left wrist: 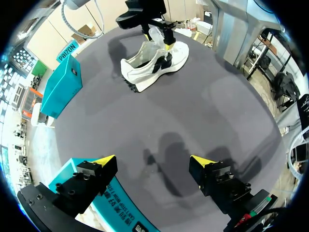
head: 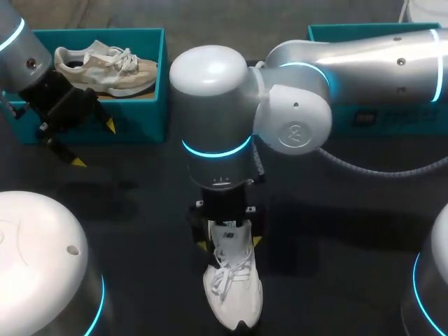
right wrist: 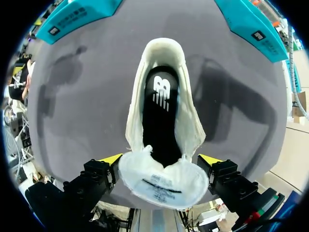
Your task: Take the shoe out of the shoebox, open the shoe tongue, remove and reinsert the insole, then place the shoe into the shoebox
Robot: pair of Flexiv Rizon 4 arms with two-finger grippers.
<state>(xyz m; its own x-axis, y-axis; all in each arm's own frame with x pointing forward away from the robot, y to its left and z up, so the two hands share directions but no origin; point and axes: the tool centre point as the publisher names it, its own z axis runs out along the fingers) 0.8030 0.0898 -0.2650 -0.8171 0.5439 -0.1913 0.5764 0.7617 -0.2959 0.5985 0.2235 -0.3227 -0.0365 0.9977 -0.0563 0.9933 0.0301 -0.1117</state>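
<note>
A white logo mark stands on the black insole (right wrist: 161, 111). The turned-out tongue (right wrist: 163, 181) carries a small printed label, too fine to read. One teal shoebox (right wrist: 251, 24) and the other shoebox (right wrist: 77, 17) each bear a dark label with white print, likewise illegible.

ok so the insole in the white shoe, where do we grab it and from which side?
Probably the heel end of the insole, from above through the collar of the white shoe. The shoe stands on its sole; the raised tongue and the right gripper crowd the forefoot, leaving the heel end exposed. It lies flat, so pinch its rear edge.
</note>
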